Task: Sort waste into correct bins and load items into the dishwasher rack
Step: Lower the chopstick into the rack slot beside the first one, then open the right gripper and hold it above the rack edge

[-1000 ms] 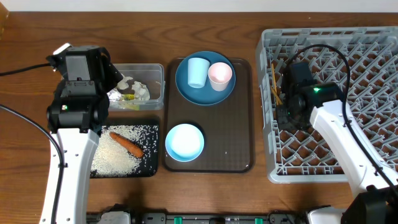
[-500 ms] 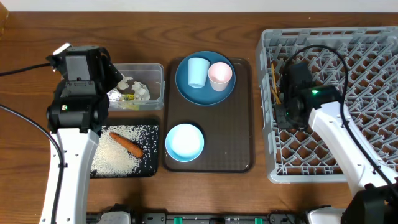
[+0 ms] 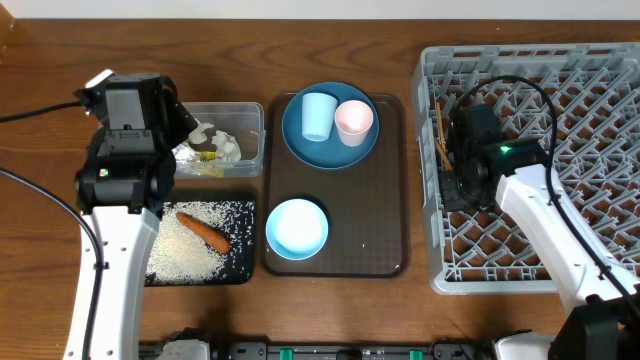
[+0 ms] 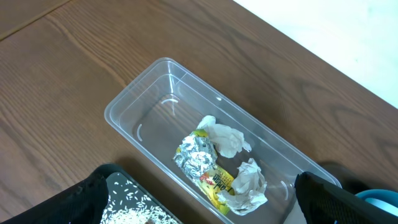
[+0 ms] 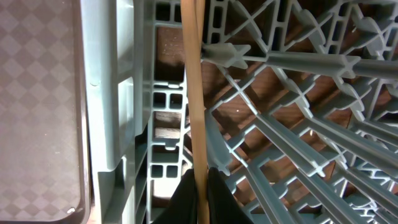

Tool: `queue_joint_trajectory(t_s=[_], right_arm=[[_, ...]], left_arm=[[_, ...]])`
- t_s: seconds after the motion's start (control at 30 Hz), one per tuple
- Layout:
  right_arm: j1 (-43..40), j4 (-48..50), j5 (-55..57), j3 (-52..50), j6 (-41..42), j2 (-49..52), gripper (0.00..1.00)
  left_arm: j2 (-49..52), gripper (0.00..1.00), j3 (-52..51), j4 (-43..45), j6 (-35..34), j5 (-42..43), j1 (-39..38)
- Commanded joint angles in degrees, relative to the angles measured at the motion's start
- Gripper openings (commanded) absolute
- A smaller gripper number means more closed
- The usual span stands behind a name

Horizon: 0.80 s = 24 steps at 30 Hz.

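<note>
Inside the left edge of the grey dishwasher rack [image 3: 560, 100], my right gripper [image 5: 202, 186] is shut on the wooden chopsticks [image 5: 193, 93], which run along the rack's wall [image 5: 112, 93]. From above, the chopsticks [image 3: 440, 135] show just ahead of that gripper [image 3: 452, 172]. My left gripper [image 4: 205, 199] hangs open over the clear tub [image 4: 143, 99], which holds the silver and yellow wrapper [image 4: 199, 155] and crumpled paper [image 4: 230, 140]. A carrot [image 3: 205, 232] lies on rice [image 3: 190, 255] in the black tray [image 3: 245, 240].
The brown serving tray [image 3: 380, 220] sits between the bins and the rack. It carries a blue plate [image 3: 300, 140] with a light blue cup [image 3: 318, 115] and a pink cup [image 3: 353, 122], plus a white bowl [image 3: 296, 228].
The right gripper's jaws have closed onto the chopsticks, and the arm has shifted slightly in the rack. The left arm has not moved.
</note>
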Motion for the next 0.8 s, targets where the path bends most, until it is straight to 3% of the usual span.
queue_joint_trajectory(t_s=[0.0, 0.3, 0.77], right_arm=[[-0.52, -1.29, 1.92, 0.48, 0.55, 0.15, 0.01], [-0.52, -9.16, 1.95, 7.13, 0.55, -1.05, 0.01], [-0.52, -7.61, 1.92, 8.13, 1.51, -2.75, 0.01]], left_arm=[[-0.07, 0.98, 1.03, -0.15, 0.74, -0.94, 0.2], [-0.07, 0.98, 1.03, -0.15, 0.74, -0.96, 0.2], [-0.07, 0.98, 1.03, -0.15, 0.74, -0.96, 0.2]])
